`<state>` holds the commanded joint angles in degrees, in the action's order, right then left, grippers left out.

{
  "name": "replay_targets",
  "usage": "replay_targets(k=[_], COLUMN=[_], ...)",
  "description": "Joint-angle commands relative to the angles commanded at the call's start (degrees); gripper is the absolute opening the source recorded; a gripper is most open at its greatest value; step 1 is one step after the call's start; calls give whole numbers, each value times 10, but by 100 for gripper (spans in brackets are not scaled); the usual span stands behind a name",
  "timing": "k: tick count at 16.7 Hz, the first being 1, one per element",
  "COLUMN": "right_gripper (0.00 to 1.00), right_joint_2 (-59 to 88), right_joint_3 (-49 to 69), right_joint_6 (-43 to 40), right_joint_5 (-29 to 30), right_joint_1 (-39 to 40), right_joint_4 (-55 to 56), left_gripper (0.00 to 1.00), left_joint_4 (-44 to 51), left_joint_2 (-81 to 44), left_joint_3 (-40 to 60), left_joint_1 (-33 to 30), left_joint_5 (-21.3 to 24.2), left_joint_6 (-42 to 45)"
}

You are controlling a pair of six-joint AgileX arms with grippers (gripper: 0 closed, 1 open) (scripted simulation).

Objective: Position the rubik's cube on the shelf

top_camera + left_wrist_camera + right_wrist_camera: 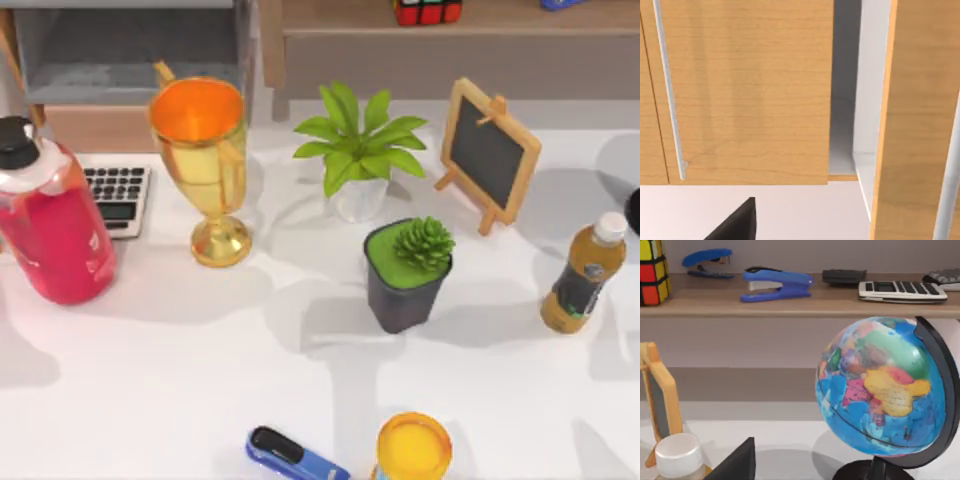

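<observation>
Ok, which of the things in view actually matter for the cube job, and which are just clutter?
Job:
rubik's cube, already on the shelf
shelf

Clutter:
gold trophy
red bottle
calculator
leafy plant
dark plant pot
chalkboard
tea bottle
blue stapler
globe

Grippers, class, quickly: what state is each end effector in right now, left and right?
Left end effector: cannot be told; facing a wooden cabinet.
Right end effector: cannot be told; the rubik's cube sits on the shelf.
</observation>
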<state>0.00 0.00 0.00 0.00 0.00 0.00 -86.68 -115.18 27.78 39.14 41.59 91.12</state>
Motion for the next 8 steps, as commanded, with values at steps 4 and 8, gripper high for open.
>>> replay_targets(k=[4, 8], right_gripper=[100, 100], right_joint_2=[0, 0], right_joint_3=[0, 0], right_joint_6=[0, 0], right_joint_5=[0, 0], right_joint_1=[0, 0], right_joint_4=[0, 0], left_gripper=[100, 85], left_joint_4=[10, 10], left_joint_2=[-7, -7], left_joint_3=[18, 18], left_joint_1=[-14, -14], left_joint_5=[-14, -14], left_joint_6=[0, 0])
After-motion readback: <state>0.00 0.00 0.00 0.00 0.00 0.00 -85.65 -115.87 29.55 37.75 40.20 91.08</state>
